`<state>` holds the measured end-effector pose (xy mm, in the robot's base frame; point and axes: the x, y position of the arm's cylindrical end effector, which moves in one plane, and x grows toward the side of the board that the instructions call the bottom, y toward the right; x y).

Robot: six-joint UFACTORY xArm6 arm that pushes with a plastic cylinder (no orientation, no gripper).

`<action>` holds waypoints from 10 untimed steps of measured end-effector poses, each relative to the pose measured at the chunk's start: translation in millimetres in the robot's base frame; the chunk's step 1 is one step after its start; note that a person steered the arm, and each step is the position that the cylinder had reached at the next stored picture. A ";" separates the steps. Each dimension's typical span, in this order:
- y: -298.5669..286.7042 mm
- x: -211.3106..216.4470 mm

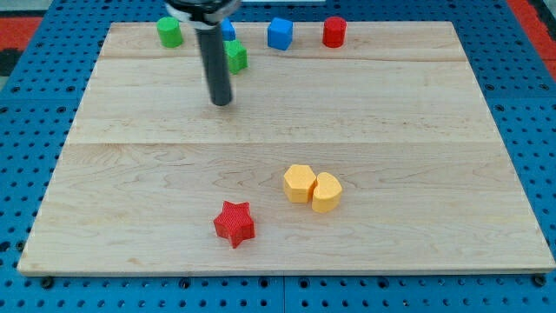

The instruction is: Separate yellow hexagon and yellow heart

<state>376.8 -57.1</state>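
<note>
The yellow hexagon [299,183] and the yellow heart [327,192] lie touching side by side in the lower middle of the wooden board [400,113], the heart on the view's right. My tip [222,102] rests on the board in the upper left part, far above and to the left of both yellow blocks. It is just below and left of a green block [235,57].
A red star [234,223] lies lower left of the hexagon. Along the top edge stand a green cylinder [169,32], a blue block [228,29] partly behind the rod, a blue block [280,34] and a red cylinder [334,31].
</note>
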 end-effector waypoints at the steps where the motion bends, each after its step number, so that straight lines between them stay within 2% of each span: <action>1: 109.3 47.0; 2: 200.2 64.2; 3: 205.0 81.5; 4: 200.6 129.6; 5: 139.3 147.9; 7: 13.4 133.6; 9: -51.8 62.7; 10: -34.8 62.1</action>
